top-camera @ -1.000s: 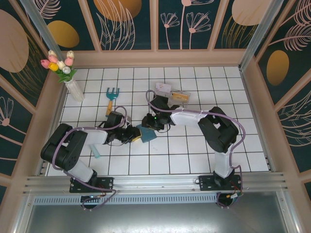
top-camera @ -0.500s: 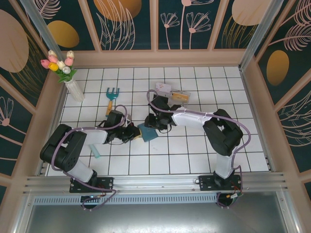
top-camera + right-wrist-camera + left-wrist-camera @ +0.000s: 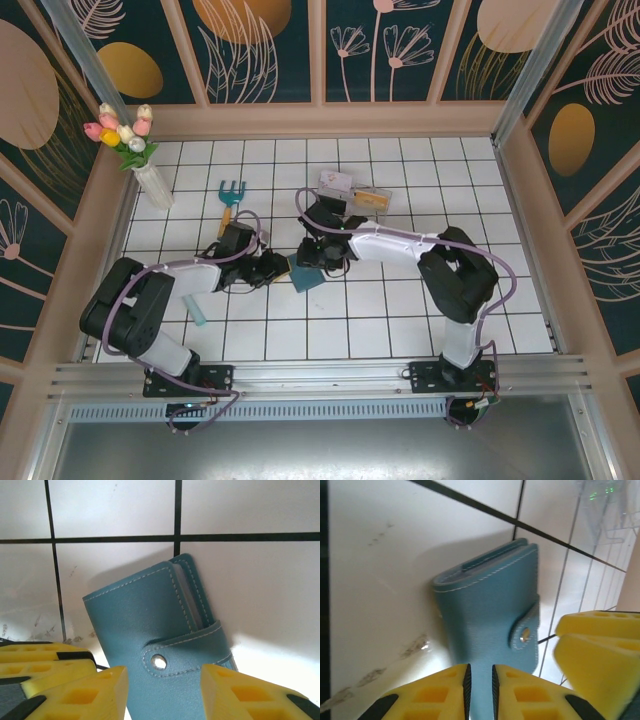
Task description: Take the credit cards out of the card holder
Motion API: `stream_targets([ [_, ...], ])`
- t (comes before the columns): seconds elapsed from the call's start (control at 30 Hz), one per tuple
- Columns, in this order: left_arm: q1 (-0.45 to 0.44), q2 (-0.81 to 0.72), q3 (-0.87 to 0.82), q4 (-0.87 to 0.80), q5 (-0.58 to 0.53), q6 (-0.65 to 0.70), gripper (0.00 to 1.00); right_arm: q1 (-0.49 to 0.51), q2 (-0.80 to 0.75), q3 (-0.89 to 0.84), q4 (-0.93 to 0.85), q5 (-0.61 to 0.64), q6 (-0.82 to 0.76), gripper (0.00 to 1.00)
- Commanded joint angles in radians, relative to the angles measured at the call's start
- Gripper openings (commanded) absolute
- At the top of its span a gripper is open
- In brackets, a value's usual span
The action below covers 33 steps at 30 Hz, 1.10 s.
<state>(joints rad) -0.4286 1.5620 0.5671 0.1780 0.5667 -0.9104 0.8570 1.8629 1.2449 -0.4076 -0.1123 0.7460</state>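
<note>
The card holder (image 3: 306, 277) is a teal wallet lying flat on the white tiles, folded shut, its snap strap (image 3: 165, 657) fastened. The credit cards are hidden inside it. My left gripper (image 3: 283, 267) comes in from the left. In the left wrist view its jaws (image 3: 480, 680) stand a narrow slit apart over the holder's (image 3: 490, 610) near end, pinching nothing. My right gripper (image 3: 313, 257) is over the holder from the far side. It is open (image 3: 164, 680), with one finger on each side of the snap above the holder's (image 3: 135, 615) face.
A clear plastic box (image 3: 352, 193) stands just behind the right arm. A teal garden fork (image 3: 230, 196) lies at back left, and a vase of tulips (image 3: 150, 178) stands by the left wall. Wooden walls close in the tiled floor.
My left gripper has edged slightly back and left. My right wrist has shifted slightly back and left. The holder has turned a little and stays shut.
</note>
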Motion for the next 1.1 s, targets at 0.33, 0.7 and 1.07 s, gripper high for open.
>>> stream_targets([
  [0.33,-0.009,0.101,0.063,0.049,0.059,-0.033,0.28,-0.032,0.058,-0.014,0.054,-0.153,-0.038,0.41],
  [0.7,-0.010,0.144,0.085,0.059,0.070,-0.027,0.24,-0.065,0.055,-0.082,0.131,-0.213,-0.018,0.40],
  [1.07,-0.010,0.092,0.127,-0.003,0.049,0.023,0.00,-0.072,0.009,-0.056,0.062,-0.105,-0.045,0.41],
])
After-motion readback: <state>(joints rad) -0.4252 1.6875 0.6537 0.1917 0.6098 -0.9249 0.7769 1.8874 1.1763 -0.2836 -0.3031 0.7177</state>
